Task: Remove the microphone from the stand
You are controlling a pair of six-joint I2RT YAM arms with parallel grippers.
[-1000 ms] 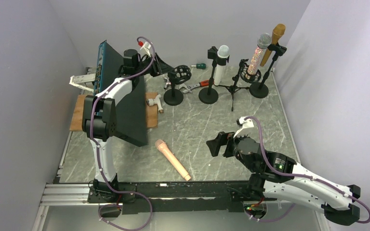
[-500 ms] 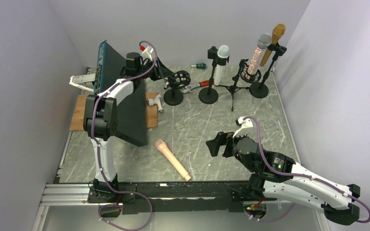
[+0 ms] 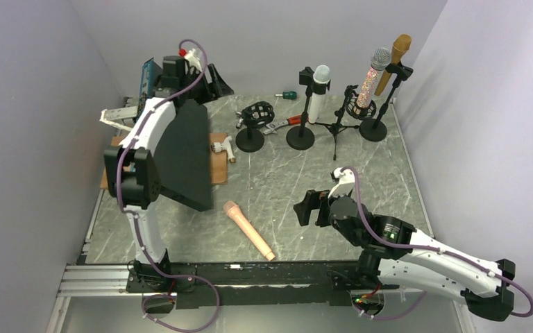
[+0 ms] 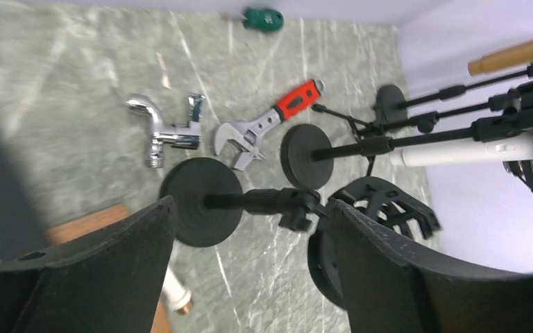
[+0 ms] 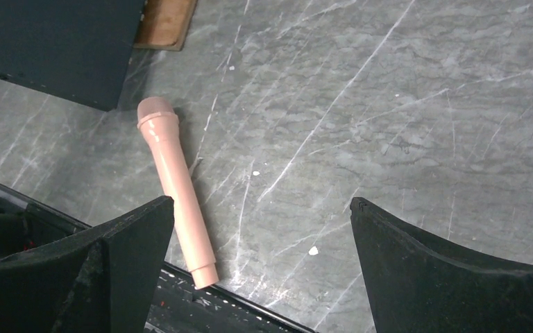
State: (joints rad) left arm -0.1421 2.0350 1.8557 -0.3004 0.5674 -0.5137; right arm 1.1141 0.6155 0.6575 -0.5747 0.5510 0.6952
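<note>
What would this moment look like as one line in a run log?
left gripper: open, empty, near empty stand | right gripper: open, empty | pink microphone: lying on table, off any stand

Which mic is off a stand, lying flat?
The pink microphone, flat on the table near the front. The white mic, glittery mic and tan mic sit in stands.

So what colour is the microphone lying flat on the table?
Pale pink; the microphone shows best in the right wrist view.
</note>
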